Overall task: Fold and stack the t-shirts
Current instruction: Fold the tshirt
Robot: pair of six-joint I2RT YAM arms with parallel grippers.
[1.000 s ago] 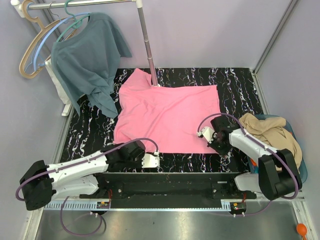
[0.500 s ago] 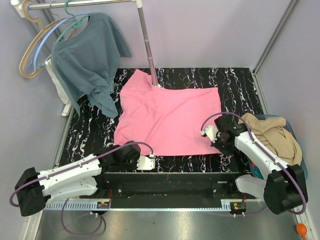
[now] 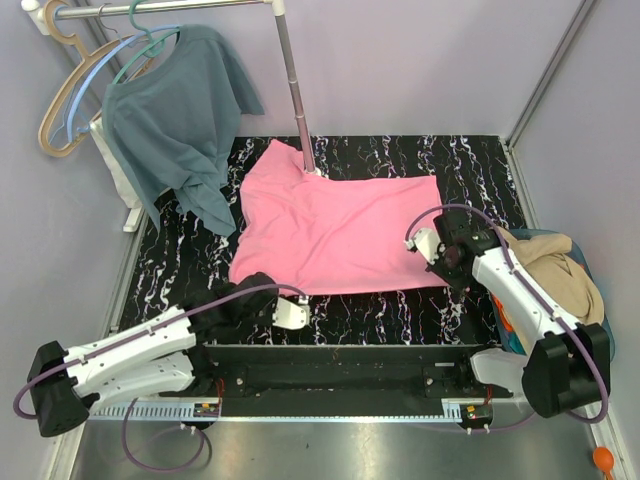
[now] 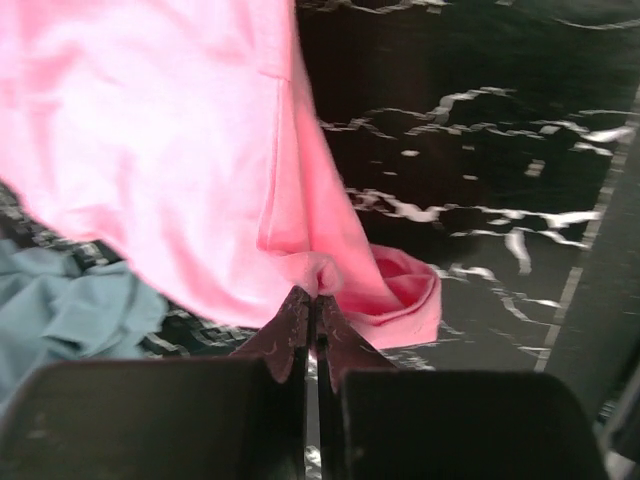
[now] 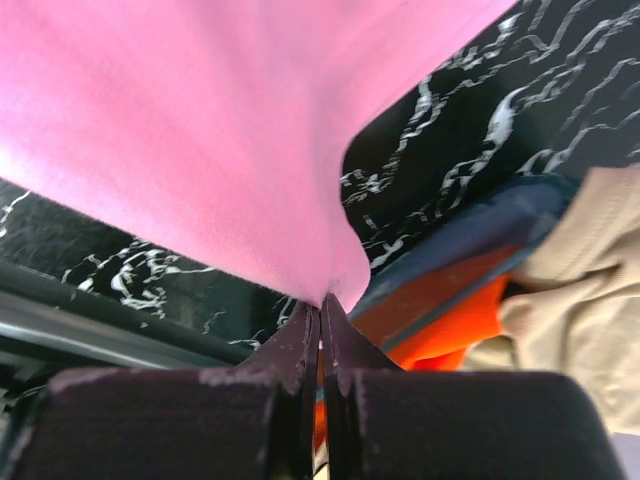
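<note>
A bright pink t-shirt (image 3: pixel 335 235) lies spread on the black marbled table (image 3: pixel 480 170). My left gripper (image 3: pixel 298 302) is shut on its near hem towards the left corner; in the left wrist view the fingertips (image 4: pixel 312 300) pinch a bunched fold of pink t-shirt (image 4: pixel 180 140). At the shirt's near right corner my right gripper (image 3: pixel 428 258) is shut as well, its tips (image 5: pixel 322 305) gripping the pink t-shirt (image 5: pixel 200 130), which hangs taut from them. A tan-beige t-shirt (image 3: pixel 550 270) is heaped in a bin on the right over an orange t-shirt (image 5: pixel 445 340).
A dusty teal-blue shirt (image 3: pixel 175 120) hangs from hangers on a rail at the far left, its tail touching the table. The rack's upright pole (image 3: pixel 295 90) stands just behind the pink shirt. The blue bin (image 3: pixel 603 345) sits at the table's right edge.
Both grippers have moved away from the arm bases, carrying the pink shirt's near hem farther across the table. The right gripper has travelled more.
</note>
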